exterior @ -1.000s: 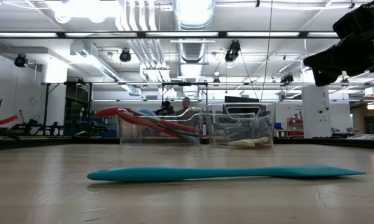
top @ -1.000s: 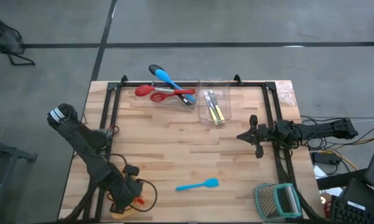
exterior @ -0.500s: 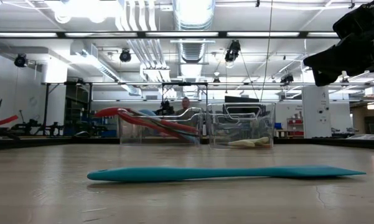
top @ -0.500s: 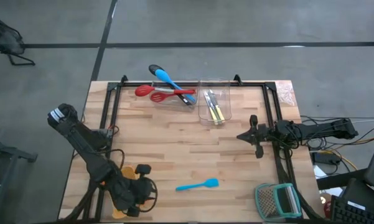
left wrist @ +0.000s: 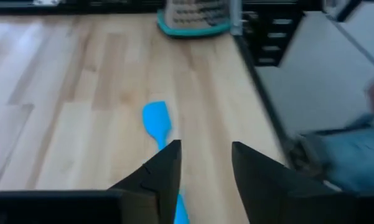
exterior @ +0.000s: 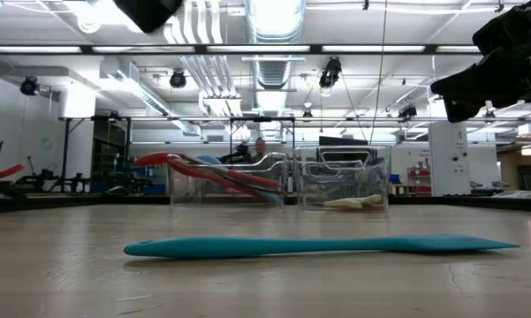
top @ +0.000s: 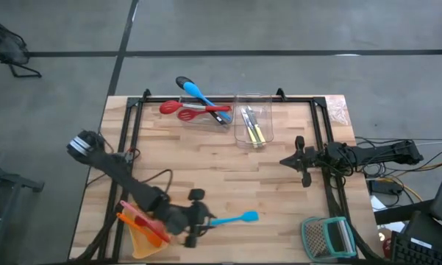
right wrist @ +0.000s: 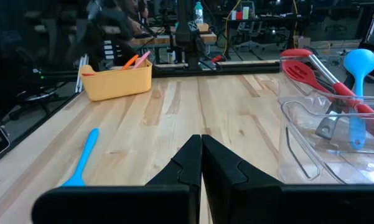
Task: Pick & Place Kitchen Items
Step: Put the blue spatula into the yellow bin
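The teal spatula (top: 234, 218) lies flat near the table's front edge, long axis running across the table, handle end toward the left gripper (top: 193, 224) — blade pointing away toward the grater (top: 328, 237). That gripper hangs high above the handle tip, fingers apart, lined up along the shaft in its wrist view. The right gripper (top: 300, 160) waits well apart by the far rail, fingers together. The left arm is plainly nearer — I'd expect a grasp on the handle
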Robot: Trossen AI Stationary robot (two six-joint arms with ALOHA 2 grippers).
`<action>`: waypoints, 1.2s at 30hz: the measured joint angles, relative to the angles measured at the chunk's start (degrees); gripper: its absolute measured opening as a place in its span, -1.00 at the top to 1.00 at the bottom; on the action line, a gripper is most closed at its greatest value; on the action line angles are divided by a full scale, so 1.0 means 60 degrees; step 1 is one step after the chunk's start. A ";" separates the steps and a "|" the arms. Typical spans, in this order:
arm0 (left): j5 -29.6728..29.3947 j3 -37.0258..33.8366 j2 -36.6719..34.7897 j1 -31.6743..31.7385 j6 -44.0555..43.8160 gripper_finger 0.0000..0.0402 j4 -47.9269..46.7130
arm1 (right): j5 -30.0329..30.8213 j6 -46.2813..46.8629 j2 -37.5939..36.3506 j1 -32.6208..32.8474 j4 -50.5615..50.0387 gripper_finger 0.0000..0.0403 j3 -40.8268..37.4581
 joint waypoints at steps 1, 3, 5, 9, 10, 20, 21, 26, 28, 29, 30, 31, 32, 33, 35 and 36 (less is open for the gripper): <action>-0.0006 0.0016 0.0273 0.0166 0.0154 0.24 0.0315 | 0.0000 0.0000 0.0000 0.0004 -0.0003 0.96 0.0000; -0.0020 0.0111 0.0833 0.0431 0.0308 0.16 0.0827 | 0.0000 0.0015 0.0000 0.0002 0.0000 0.96 0.0000; -0.0003 0.0317 0.1391 0.0653 0.0420 0.05 0.1176 | 0.0000 0.0000 0.0004 0.0003 -0.0003 0.96 0.0000; -0.0173 0.0829 0.2483 0.1022 0.0463 -0.17 0.2162 | 0.0000 0.0004 0.0004 0.0004 -0.0003 0.96 0.0000; -0.0209 0.0965 0.2752 0.1088 0.0470 -0.21 0.2372 | 0.0000 0.0000 0.0004 0.0001 -0.0004 0.96 0.0000; -0.0249 0.3210 0.5399 0.1491 0.1118 -0.31 0.2474 | 0.0001 -0.0003 -0.0004 0.0002 -0.0006 0.96 0.0000; -0.0251 0.3421 0.5592 0.1505 0.1118 -0.31 0.2406 | 0.0003 -0.0003 -0.0004 0.0002 -0.0004 0.96 0.0000; -0.0340 0.4225 0.6240 0.1587 0.0970 -0.31 0.1817 | 0.0003 -0.0003 -0.0004 0.0001 -0.0004 0.96 0.0000; -0.0355 0.4376 0.6431 0.1643 0.0859 -0.31 0.1614 | 0.0003 -0.0003 -0.0004 0.0003 -0.0002 0.96 0.0000; -0.0353 0.4405 0.6499 0.1671 0.0858 -0.31 0.1604 | 0.0003 -0.0003 -0.0004 0.0001 0.0004 0.96 0.0000; -0.0352 0.4405 0.6558 0.1702 0.0853 -0.31 0.1578 | 0.0000 -0.0002 -0.0003 0.0004 -0.0004 0.96 0.0000; -0.0353 0.4401 0.6589 0.1721 0.0852 -0.31 0.1575 | 0.0003 0.0007 0.0007 0.0000 -0.0003 0.96 0.0000; -0.0352 0.4380 0.6619 0.1749 0.0852 -0.31 0.1580 | 0.0000 0.0004 0.0004 0.0000 0.0000 0.96 0.0000; -0.0361 0.4356 0.6644 0.1777 0.0851 -0.31 0.1605 | 0.0001 0.0000 -0.0004 0.0004 -0.0004 0.96 0.0000; -0.0414 0.4325 0.6697 0.1836 0.0785 -0.31 0.1567 | 0.0003 0.0002 -0.0004 0.0000 0.0002 0.96 0.0000; -0.0436 0.4329 0.6715 0.1864 0.0774 -0.31 0.1567 | 0.0003 0.0009 -0.0004 0.0002 0.0000 0.96 0.0000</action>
